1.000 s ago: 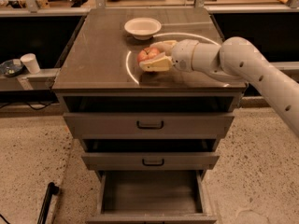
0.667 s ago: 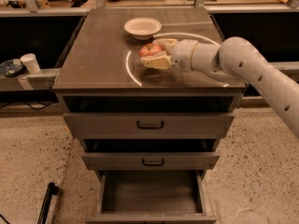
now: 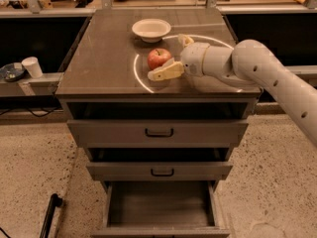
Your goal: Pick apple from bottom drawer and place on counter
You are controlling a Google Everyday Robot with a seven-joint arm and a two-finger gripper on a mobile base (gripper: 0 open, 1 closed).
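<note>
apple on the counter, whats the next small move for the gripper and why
Probably draw the gripper straight back, away from the apple. The apple rests on the counter near the white bowl, the fingers stand spread open either side of it, and the bottom drawer is open with nothing in it, so the placing looks done. A straight retreat should avoid nudging it.

apple (image 3: pixel 159 58) 1 | bowl (image 3: pixel 151 29) 1 | drawers (image 3: pixel 158 170) 3 | cup (image 3: pixel 32 67) 1 | tool (image 3: pixel 166 57) 1, above counter (image 3: pixel 104 58)
</note>
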